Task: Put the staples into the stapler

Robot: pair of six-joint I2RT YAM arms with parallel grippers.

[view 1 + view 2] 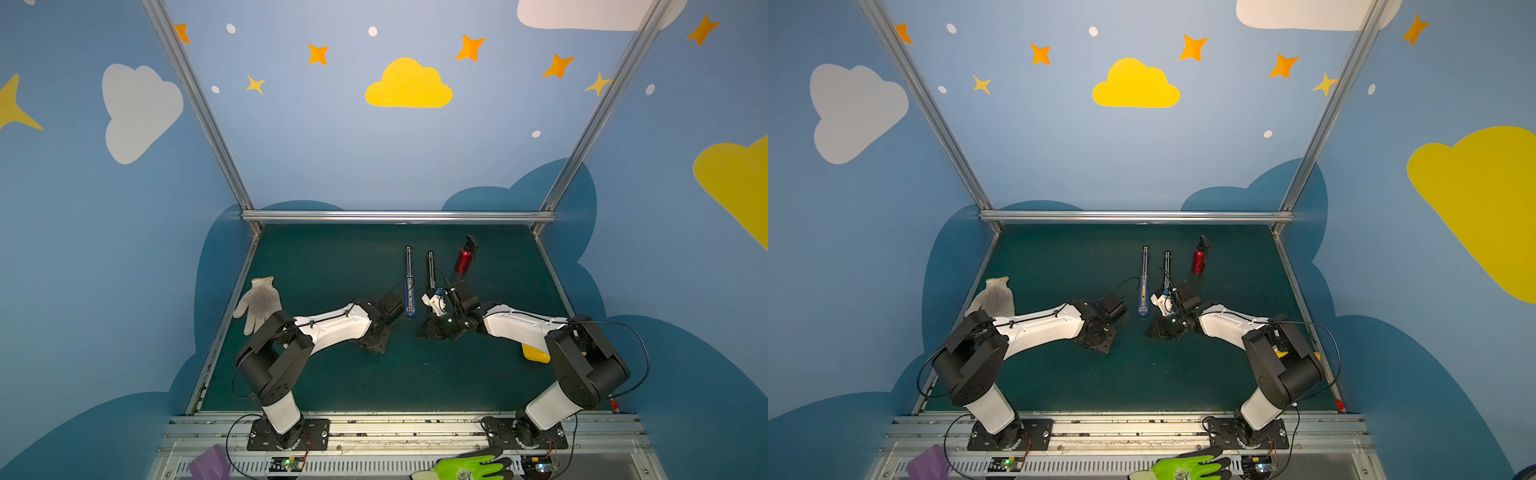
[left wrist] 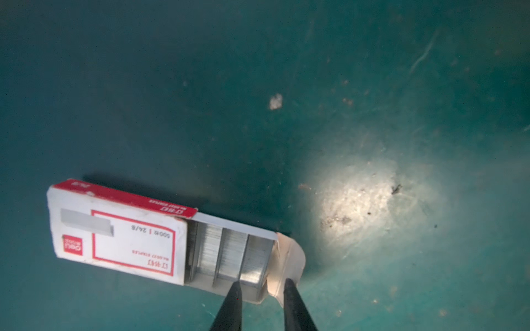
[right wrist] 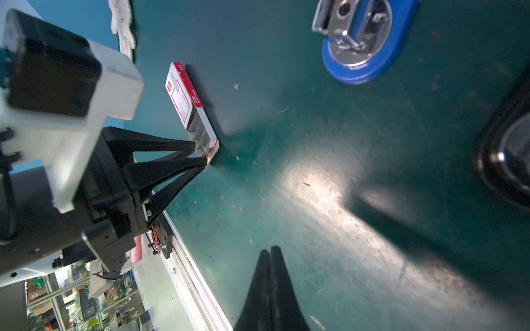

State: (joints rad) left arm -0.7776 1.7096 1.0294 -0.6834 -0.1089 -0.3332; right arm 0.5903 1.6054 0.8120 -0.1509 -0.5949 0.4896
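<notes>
Bare mat [image 2: 286, 86] surrounds the staples box [image 2: 114, 235]; left gripper [image 2: 262, 286] tilts down, jaws slightly apart astride its tray end; right gripper [image 3: 269, 253] pressed together.

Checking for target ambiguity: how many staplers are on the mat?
2. The blue stapler, opened flat, lies centrally on the green mat. The black stapler, also opened flat, lies just right of it, by the red bottle; its near end is hidden behind the right arm.
</notes>
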